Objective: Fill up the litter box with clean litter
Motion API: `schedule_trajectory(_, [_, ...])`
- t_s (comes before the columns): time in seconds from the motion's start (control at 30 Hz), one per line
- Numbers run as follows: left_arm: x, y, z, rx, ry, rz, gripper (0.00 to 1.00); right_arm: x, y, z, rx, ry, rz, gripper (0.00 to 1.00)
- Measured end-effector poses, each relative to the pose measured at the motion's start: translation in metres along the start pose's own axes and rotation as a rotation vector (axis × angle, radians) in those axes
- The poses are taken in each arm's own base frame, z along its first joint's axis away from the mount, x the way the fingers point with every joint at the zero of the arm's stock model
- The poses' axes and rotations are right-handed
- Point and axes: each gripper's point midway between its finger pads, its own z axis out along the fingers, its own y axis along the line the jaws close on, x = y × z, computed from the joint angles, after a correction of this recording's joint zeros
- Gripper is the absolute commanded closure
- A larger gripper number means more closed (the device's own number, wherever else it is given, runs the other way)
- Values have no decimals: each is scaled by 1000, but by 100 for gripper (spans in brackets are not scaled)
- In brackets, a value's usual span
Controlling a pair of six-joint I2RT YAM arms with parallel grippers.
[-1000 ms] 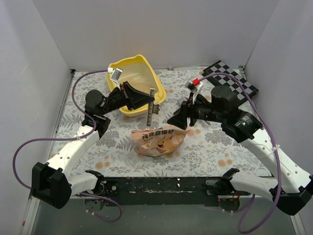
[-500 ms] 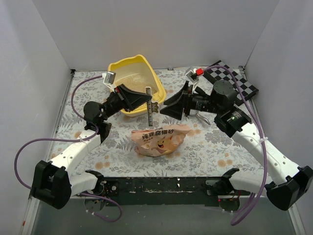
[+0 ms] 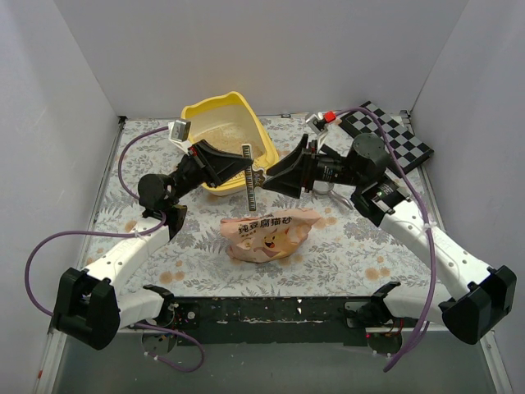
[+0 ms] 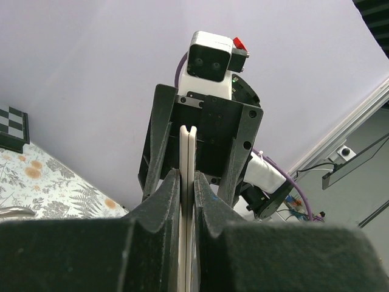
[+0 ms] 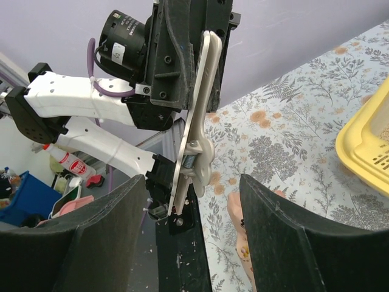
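The yellow litter box (image 3: 197, 111) stands at the back of the table with pale beige clean litter (image 3: 232, 131) inside; its corner (image 5: 364, 146) shows in the right wrist view. My left gripper (image 3: 243, 168) (image 4: 188, 176) is shut on a long silver metal piece with a spring (image 3: 250, 187) (image 4: 188, 146) (image 5: 200, 121), held above the box's near rim. My right gripper (image 3: 269, 176) (image 5: 193, 179) is open, its fingers on either side of the piece's lower end without touching it.
A crinkled orange-pink printed bag (image 3: 267, 234) (image 5: 234, 207) lies on the floral cloth (image 3: 361, 246) in front of both grippers. A black-and-white checkered board (image 3: 394, 135) sits at the back right. White walls close in three sides.
My right arm has swung left and up from near the bag until its open fingers flank the metal piece. The left gripper, still shut on the piece, rose a little.
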Motion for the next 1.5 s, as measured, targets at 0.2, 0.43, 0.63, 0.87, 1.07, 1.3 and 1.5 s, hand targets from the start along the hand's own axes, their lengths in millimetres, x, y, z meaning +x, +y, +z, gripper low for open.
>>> schedule_trajectory(0.2, [0, -1, 0, 6, -2, 5, 100, 0, -1, 4, -18, 0, 15, 31])
schedule_trajectory(0.43, [0, 2, 0, 2, 0, 1, 100, 1, -4, 9, -35, 0, 21, 33])
schedule_trajectory(0.63, [1, 6, 1, 2, 1, -5, 97, 6, -10, 15, -42, 14, 36, 98])
schedule_trajectory(0.87, [5, 11, 0, -11, 26, 16, 33, 7, -10, 16, -21, 9, 24, 99])
schedule_trajectory(1.07, [17, 21, -8, -104, 93, 53, 28, 0, -5, 8, 16, -16, -41, 99])
schedule_trajectory(1.3, [16, 14, -23, -233, 133, 217, 29, 10, -15, -7, 125, 43, -76, 99])
schedule_trajectory(1.5, [30, 33, -39, -336, 241, 275, 30, 23, -30, -32, 250, 130, -108, 99])
